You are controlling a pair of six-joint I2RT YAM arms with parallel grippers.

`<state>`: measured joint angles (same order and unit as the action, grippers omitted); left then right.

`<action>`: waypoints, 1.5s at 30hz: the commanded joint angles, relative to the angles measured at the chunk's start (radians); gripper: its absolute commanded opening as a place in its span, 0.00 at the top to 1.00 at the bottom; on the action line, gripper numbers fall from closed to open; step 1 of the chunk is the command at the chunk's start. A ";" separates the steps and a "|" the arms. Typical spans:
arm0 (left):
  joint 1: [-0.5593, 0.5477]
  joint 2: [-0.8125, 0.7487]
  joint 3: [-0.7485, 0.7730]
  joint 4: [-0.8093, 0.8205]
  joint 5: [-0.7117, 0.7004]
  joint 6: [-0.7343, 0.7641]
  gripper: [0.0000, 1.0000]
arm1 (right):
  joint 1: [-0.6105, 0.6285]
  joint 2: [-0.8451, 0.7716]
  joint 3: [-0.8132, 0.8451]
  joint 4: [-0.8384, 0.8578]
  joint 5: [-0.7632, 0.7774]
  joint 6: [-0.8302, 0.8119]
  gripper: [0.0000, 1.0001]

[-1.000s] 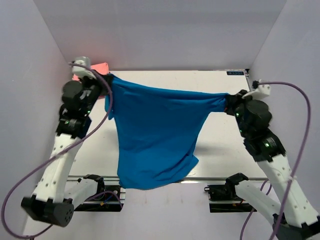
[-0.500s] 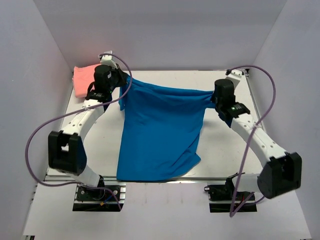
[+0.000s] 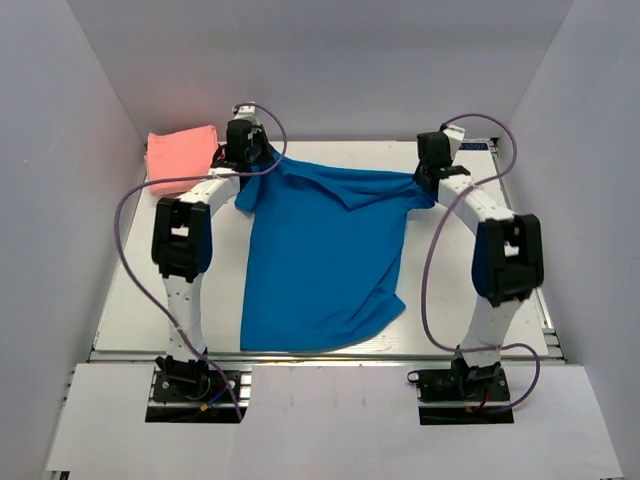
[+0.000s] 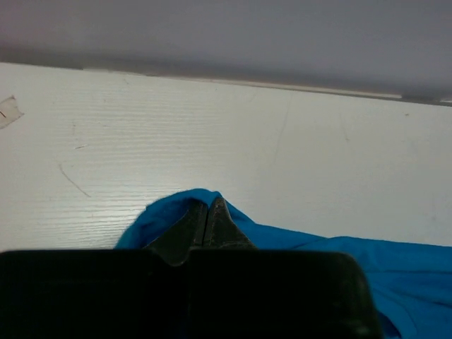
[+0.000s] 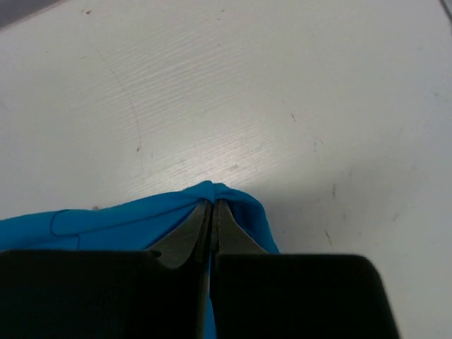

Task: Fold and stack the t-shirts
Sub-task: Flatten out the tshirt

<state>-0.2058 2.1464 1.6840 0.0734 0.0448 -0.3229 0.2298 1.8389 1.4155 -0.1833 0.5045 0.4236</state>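
ok so starting at the near edge of the surface [image 3: 140, 290]: the bottom hem of the blue t-shirt [image 3: 320, 260] sits right by that edge, roughly in the middle, between the two arm bases. From there the shirt runs up across the centre of the surface, getting wider toward the far edge. It looks mostly laid out, with a few creases and a small folded-over flap near the middle of its top edge.

Both arms reach all the way to the far side. The left hand [image 3: 252, 157] has the far left corner of the blue shirt and the right hand [image 3: 425, 178] has the far right corner, so the top edge spans between them, not far from the far edge.

The wrist cams make the grip pretty clear. On the left hand [image 4: 207, 212] the fingers are pressed together with a little hump of blue cloth [image 4: 395, 275] pinched at the tips. Same on the right hand [image 5: 212, 212]: fingers clamped tight on a bunched bit of the blue fabric [image 5: 106, 219], bare white surface beyond it.

The pink t-shirt [image 3: 180, 155] is up in the far left corner as a compact bundle, just left of the left hand and not touching the blue one.
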 commanded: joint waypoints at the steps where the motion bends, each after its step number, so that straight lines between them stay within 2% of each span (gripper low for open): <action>1: 0.000 0.061 0.098 0.002 -0.022 -0.005 1.00 | -0.036 0.098 0.135 0.001 -0.037 0.011 1.00; 2: 0.000 0.084 0.153 -0.013 -0.022 -0.005 0.93 | -0.037 0.118 0.155 -0.007 -0.040 0.004 0.72; 3: 0.000 0.127 0.183 -0.050 -0.060 -0.005 0.24 | -0.050 0.175 0.231 -0.037 -0.078 -0.003 0.49; 4: 0.000 0.147 0.253 -0.078 -0.083 -0.018 0.00 | -0.058 0.189 0.256 -0.051 -0.089 -0.029 0.34; 5: 0.000 0.162 0.290 -0.110 -0.111 -0.018 0.00 | -0.060 0.210 0.281 -0.108 -0.096 -0.035 0.19; 7: 0.000 0.175 0.339 -0.168 -0.132 -0.018 0.00 | -0.067 0.206 0.330 -0.134 -0.125 -0.060 0.10; 9: 0.000 0.152 0.339 -0.169 -0.132 -0.027 0.00 | -0.067 0.180 0.300 -0.146 -0.150 -0.074 0.10; 11: -0.009 0.088 0.278 -0.147 -0.123 -0.027 0.00 | -0.070 0.105 0.271 -0.165 -0.199 -0.098 0.10; 13: -0.018 0.044 0.211 -0.109 -0.079 -0.027 0.00 | -0.070 -0.005 0.166 -0.183 -0.233 -0.106 0.10; 15: -0.046 0.017 0.191 -0.093 0.086 -0.027 0.00 | -0.067 -0.100 0.022 -0.215 -0.245 -0.103 0.10; 16: -0.084 0.029 0.206 -0.093 0.143 -0.012 0.00 | -0.066 -0.134 -0.016 -0.223 -0.263 -0.100 0.10; 17: -0.111 0.047 0.230 -0.162 0.200 0.008 0.00 | -0.063 -0.195 -0.133 -0.260 -0.270 -0.071 0.10; 19: -0.176 0.101 0.290 -0.223 0.217 0.045 0.00 | -0.061 -0.297 -0.214 -0.275 -0.296 -0.052 0.10; 20: -0.240 0.113 0.290 -0.242 0.234 0.076 0.00 | -0.063 -0.384 -0.319 -0.300 -0.341 -0.049 0.10; 22: -0.321 0.125 0.267 -0.232 0.260 0.090 0.00 | -0.057 -0.437 -0.384 -0.326 -0.428 -0.072 0.10; 23: -0.343 0.125 0.252 -0.201 0.285 0.100 0.00 | -0.058 -0.511 -0.483 -0.334 -0.495 -0.078 0.10; 27: -0.443 0.171 0.239 -0.201 0.303 0.123 0.00 | -0.044 -0.624 -0.641 -0.341 -0.625 -0.076 0.15; 31: -0.529 0.237 0.292 -0.213 0.271 0.156 0.00 | -0.030 -0.699 -0.762 -0.303 -0.780 -0.074 0.29; 32: -0.541 0.248 0.304 -0.222 0.258 0.169 0.00 | -0.026 -0.702 -0.798 -0.279 -0.793 -0.075 0.29; 34: -0.554 0.280 0.315 -0.235 0.204 0.160 0.00 | -0.006 -0.701 -0.834 -0.254 -0.802 -0.072 0.31; 36: -0.563 0.294 0.315 -0.257 0.170 0.151 0.00 | 0.005 -0.684 -0.843 -0.220 -0.808 -0.071 0.39; 38: -0.563 0.306 0.303 -0.258 0.110 0.142 0.00 | 0.025 -0.673 -0.856 -0.180 -0.807 -0.082 0.41; 43: -0.572 0.363 0.330 -0.299 0.078 0.142 0.00 | 0.068 -0.566 -0.840 -0.140 -0.744 -0.085 0.42; 45: -0.572 0.372 0.353 -0.308 0.049 0.133 0.00 | 0.085 -0.538 -0.833 -0.143 -0.715 -0.066 0.47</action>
<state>-0.7792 2.4916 2.0026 -0.1635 0.1623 -0.1818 0.2913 1.2617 0.5610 -0.3656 -0.2398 0.3557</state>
